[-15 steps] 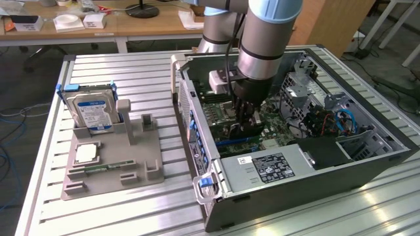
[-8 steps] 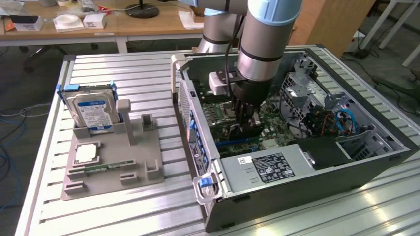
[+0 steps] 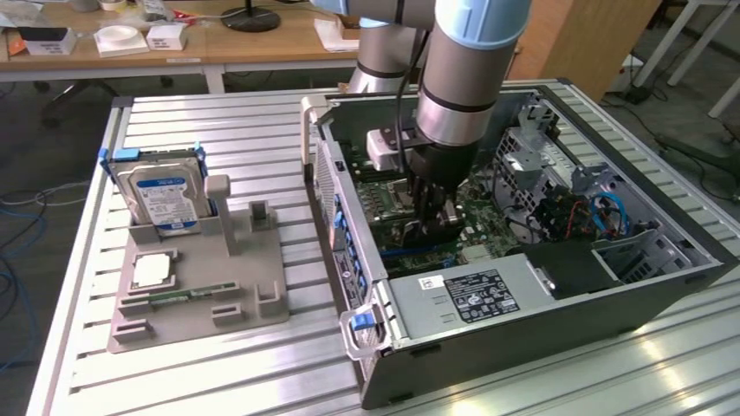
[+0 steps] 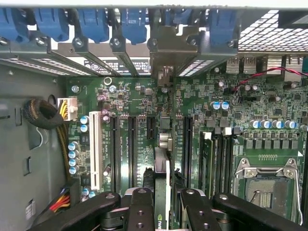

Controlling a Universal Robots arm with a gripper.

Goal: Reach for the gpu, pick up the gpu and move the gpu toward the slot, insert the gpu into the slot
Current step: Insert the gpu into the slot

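Inside the open computer case [image 3: 647, 286], my gripper [image 3: 434, 221] reaches straight down to the green motherboard [image 3: 491, 230]. In the wrist view the gripper [image 4: 162, 204] is shut on the gpu [image 4: 162, 163]. The thin dark card is seen edge-on between the two black fingers [image 4: 142, 207]. The card stands upright, running toward the case's rear wall, where its silver bracket [image 4: 166, 53] meets the bracket openings. It sits in line with the black slots [image 4: 131, 154] and covers the one beneath it; how deep it is seated cannot be told.
Blue card latches [image 4: 96, 24] line the rear wall. A CPU socket [image 4: 264, 178], memory sticks [image 4: 208, 159] and a cable bundle [image 4: 43, 113] flank the card. Outside the case, a grey fixture [image 3: 231, 260] holds a hard drive [image 3: 162, 195]. The power supply [image 3: 486, 295] fills the case's near end.
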